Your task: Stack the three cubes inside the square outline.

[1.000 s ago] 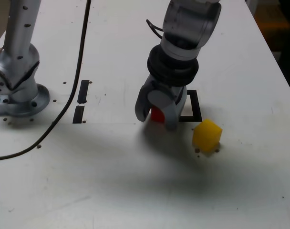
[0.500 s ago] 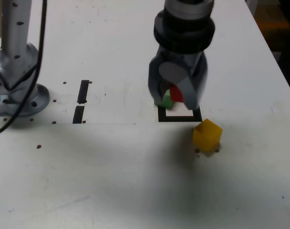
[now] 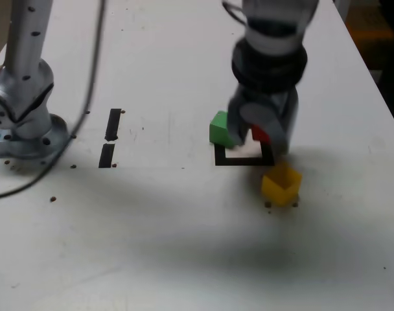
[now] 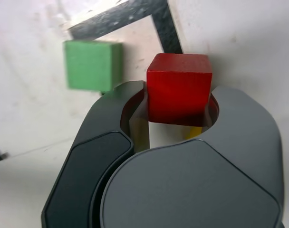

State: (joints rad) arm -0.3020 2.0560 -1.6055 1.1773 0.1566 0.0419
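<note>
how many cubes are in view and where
3: red cube held between the gripper fingers; green cube at the square outline's corner; yellow cube outside it, nearer the camera.

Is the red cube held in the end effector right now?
Held: in the wrist view the end effector is shut on the red cube, one finger on each side.

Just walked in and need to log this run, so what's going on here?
The arm's gripper is shut on the red cube, carrying it above the table by the square outline. The green cube sits at the outline's far corner, on the exterior view's left, seemingly overlapping the tape rather than sitting squarely inside. The yellow cube rests outside the outline, nearer the camera on the exterior view's right. Nothing is stacked yet.
</note>
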